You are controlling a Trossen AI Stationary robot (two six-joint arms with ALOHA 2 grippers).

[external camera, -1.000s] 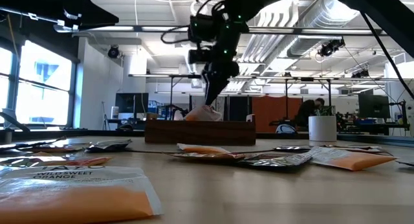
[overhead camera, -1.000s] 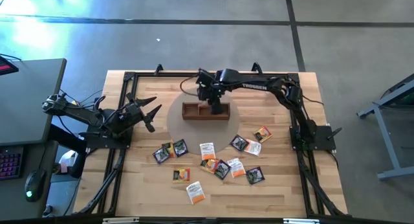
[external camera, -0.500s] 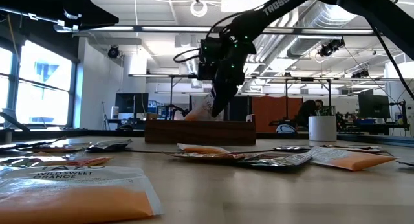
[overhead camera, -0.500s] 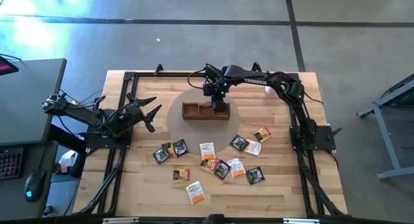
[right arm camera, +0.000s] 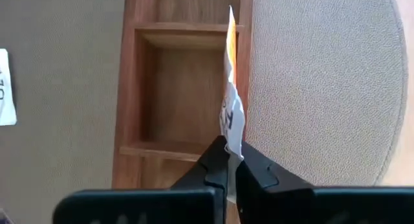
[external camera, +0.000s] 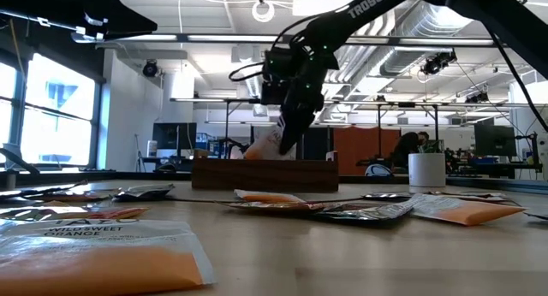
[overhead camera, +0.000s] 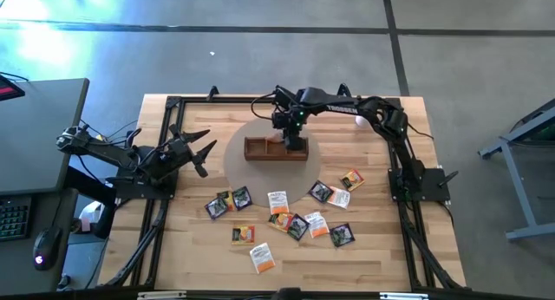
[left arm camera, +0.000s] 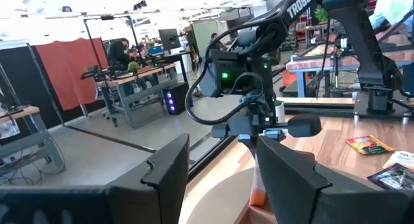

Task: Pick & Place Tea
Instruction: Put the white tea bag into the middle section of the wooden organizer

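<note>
Since half a second ago the right arm has barely shifted, settling a little lower over the tray.

Nearest the low camera, a white-and-orange sachet (external camera: 94,253) lies flat on the tabletop (overhead camera: 373,248), and about a dozen more loose sachets (overhead camera: 286,215) are scattered across the middle of the tabletop, well apart from the tray.

Farther back, the wooden tray (overhead camera: 276,149) sits on a round grey mat (overhead camera: 238,166). The right gripper (overhead camera: 295,140) hangs over the tray's right end, its fingers clamped on the edge of a white-and-orange held sachet (right arm camera: 229,88), which stands on edge along the tray's outer wall beside an empty compartment.

The step in hand looks like the placing. The next move probably calls for a small sideways correction so the sachet clears the wall, then lowering and letting go.

At the left edge of the tabletop the left gripper (overhead camera: 198,149) waits with its fingers spread apart.
</note>
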